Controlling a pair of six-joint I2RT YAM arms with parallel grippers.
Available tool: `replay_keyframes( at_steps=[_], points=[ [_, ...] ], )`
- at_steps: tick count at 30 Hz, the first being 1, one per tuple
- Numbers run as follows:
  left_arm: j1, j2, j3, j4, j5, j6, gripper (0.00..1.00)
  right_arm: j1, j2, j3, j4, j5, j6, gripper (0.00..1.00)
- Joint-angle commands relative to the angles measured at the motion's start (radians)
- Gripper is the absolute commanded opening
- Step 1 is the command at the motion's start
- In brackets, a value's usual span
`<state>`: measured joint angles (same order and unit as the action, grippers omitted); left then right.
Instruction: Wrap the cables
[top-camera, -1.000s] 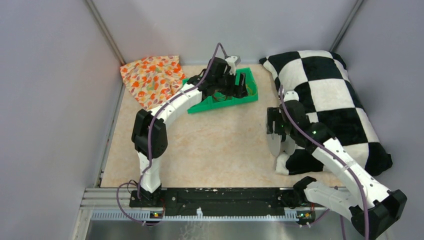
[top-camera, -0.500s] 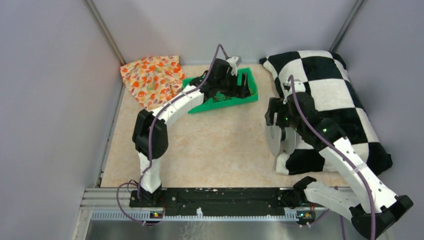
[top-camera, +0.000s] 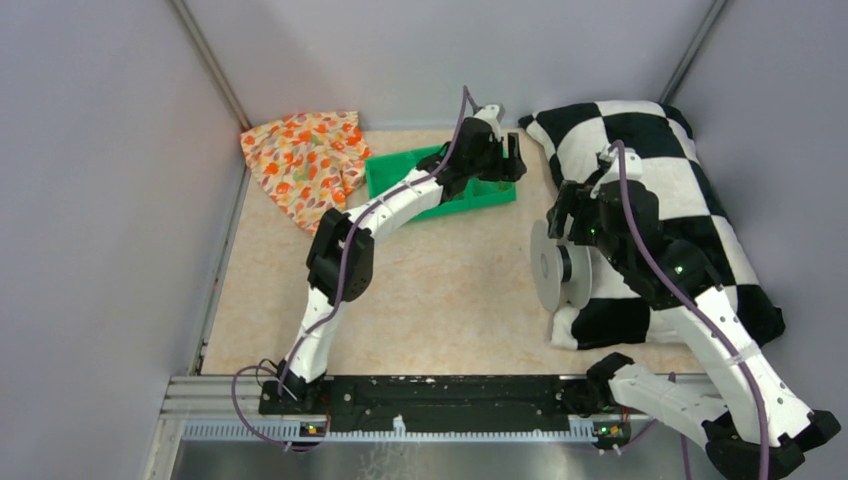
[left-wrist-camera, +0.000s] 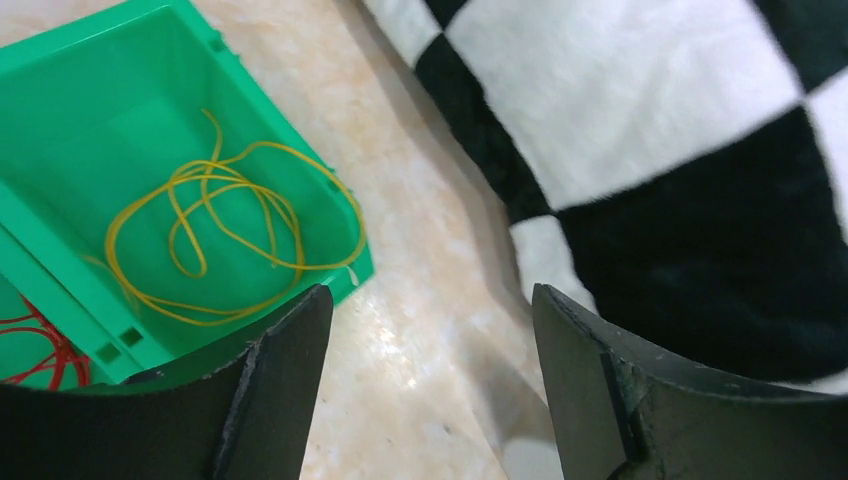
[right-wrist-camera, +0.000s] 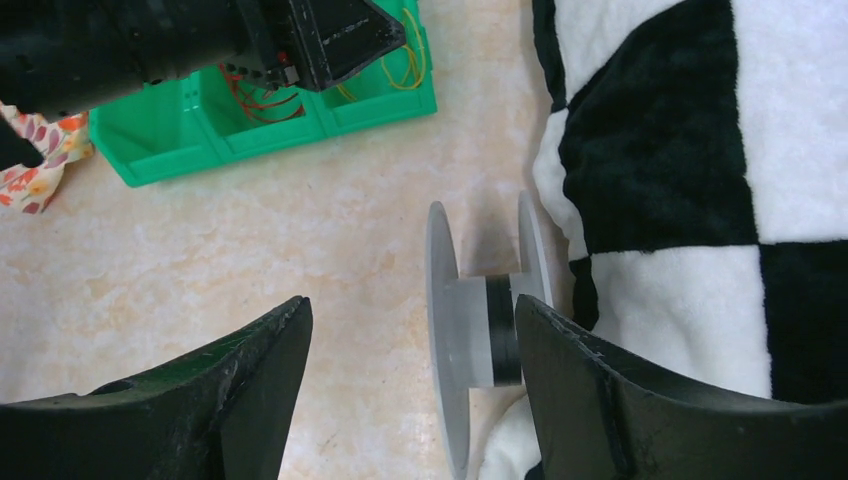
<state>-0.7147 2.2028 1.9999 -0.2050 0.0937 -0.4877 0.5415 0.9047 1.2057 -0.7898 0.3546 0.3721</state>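
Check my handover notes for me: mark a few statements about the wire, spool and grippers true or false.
The yellow wire lies in the green bin, in its end compartment. True.
The left gripper grips that wire. False: it is open and empty, and the wire lies loose in the bin.
The clear spool stands on its flanges beside the checkered cushion. True.
Yellow wire is wound on the spool. False: none shows on its hub.
The right gripper is shut. False: it is open.

My feeds: bright, even, diffuse light with soft shadows. Faint sheen on the table (left-wrist-camera: 400, 330), lower centre; the left wrist view is slightly soft.
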Motion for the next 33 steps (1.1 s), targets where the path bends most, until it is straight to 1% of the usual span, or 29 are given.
replay_keyframes(
  at_steps=[1, 4, 9, 14, 17, 21, 24, 28, 33],
  points=[
    [0.004, 0.065, 0.045, 0.114, -0.135, 0.025, 0.79, 0.009, -0.039, 0.024, -0.042, 0.066, 0.019, 0.74],
    [0.004, 0.088, 0.051, 0.136, -0.171, 0.091, 0.80, 0.008, -0.053, 0.021, -0.057, 0.086, 0.020, 0.75],
    [0.008, 0.089, 0.039, 0.157, -0.152, 0.168, 0.79, 0.009, -0.053, 0.014, -0.061, 0.099, 0.009, 0.76],
    [0.024, 0.063, 0.031, 0.126, -0.145, 0.359, 0.80, 0.009, -0.050, -0.001, -0.064, 0.085, 0.007, 0.76],
    [0.024, 0.062, 0.034, 0.121, -0.121, 0.501, 0.83, 0.009, -0.056, -0.018, -0.047, 0.075, 0.007, 0.75],
    [0.024, 0.073, 0.026, 0.127, -0.156, 0.621, 0.85, 0.009, -0.031, -0.009, -0.042, 0.049, 0.016, 0.75],
    [0.023, 0.098, 0.041, 0.121, -0.152, 0.648, 0.85, 0.009, -0.026, -0.005, -0.037, 0.052, 0.022, 0.76],
    [0.020, 0.158, 0.122, 0.078, -0.173, 0.655, 0.84, 0.008, -0.024, 0.002, -0.036, 0.055, 0.026, 0.76],
    [0.021, 0.197, 0.141, 0.082, -0.198, 0.638, 0.79, 0.008, -0.021, -0.003, -0.040, 0.057, 0.033, 0.76]
  ],
)
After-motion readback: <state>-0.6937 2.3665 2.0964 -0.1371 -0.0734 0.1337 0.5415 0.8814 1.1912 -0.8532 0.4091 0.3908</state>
